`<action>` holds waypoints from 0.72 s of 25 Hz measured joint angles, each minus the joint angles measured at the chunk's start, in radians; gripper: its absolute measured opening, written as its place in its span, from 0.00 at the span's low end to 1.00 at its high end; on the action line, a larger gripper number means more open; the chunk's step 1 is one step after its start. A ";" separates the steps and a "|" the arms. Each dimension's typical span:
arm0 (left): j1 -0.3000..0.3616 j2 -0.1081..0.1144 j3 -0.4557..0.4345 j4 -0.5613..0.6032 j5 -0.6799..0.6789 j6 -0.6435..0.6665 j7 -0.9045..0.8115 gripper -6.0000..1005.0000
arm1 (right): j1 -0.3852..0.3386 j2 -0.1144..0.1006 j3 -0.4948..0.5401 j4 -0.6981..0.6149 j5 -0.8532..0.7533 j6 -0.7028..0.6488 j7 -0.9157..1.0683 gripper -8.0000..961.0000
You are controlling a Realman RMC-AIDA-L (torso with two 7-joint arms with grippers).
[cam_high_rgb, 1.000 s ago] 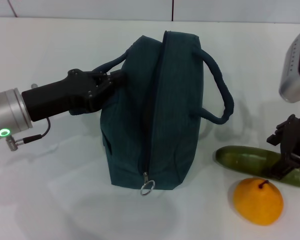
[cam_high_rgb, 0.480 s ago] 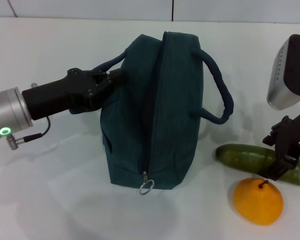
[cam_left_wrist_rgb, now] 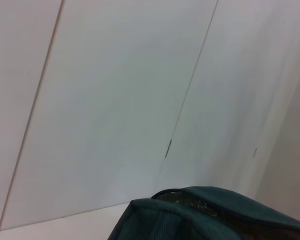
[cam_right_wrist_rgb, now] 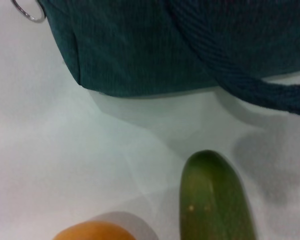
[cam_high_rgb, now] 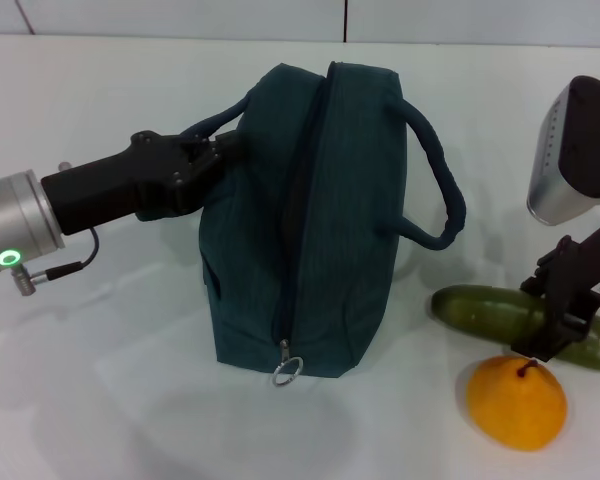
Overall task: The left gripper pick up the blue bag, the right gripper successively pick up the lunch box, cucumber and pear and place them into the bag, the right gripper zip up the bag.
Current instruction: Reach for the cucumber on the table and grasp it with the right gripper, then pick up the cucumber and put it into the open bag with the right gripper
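Note:
The blue bag (cam_high_rgb: 350, 220) stands in mid-table with its zipper line facing up and the ring pull (cam_high_rgb: 287, 372) hanging at the near end. My left gripper (cam_high_rgb: 212, 158) comes in from the left and is shut on the bag's left side. The bag's top edge (cam_left_wrist_rgb: 190, 220) shows in the left wrist view. The cucumber (cam_high_rgb: 480, 312) lies to the right of the bag, with the pear (cam_high_rgb: 515, 405) just in front of it. My right gripper (cam_high_rgb: 552, 335) hangs low over the cucumber's middle. Both the cucumber (cam_right_wrist_rgb: 215, 200) and pear (cam_right_wrist_rgb: 90, 232) show in the right wrist view. The lunch box is out of view.
The bag's right handle (cam_high_rgb: 442, 190) loops out toward the cucumber. The white table (cam_high_rgb: 100, 400) stretches around the bag, and a wall (cam_high_rgb: 180, 15) runs along the far edge.
My right arm has moved left along the cucumber and a little down. The bag's near end has swung slightly left, and the left gripper has shifted a touch.

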 joint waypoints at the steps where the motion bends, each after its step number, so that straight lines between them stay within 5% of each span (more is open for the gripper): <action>1: 0.000 0.000 0.000 0.000 0.000 0.000 0.000 0.04 | 0.001 0.000 0.001 0.000 0.001 0.000 0.000 0.81; 10: -0.002 -0.002 0.000 0.000 0.001 0.001 -0.005 0.04 | 0.001 -0.001 0.042 0.006 0.023 -0.009 0.000 0.63; 18: -0.002 -0.001 0.001 0.000 0.001 0.009 -0.005 0.04 | -0.024 -0.007 0.286 -0.009 0.087 -0.053 -0.059 0.61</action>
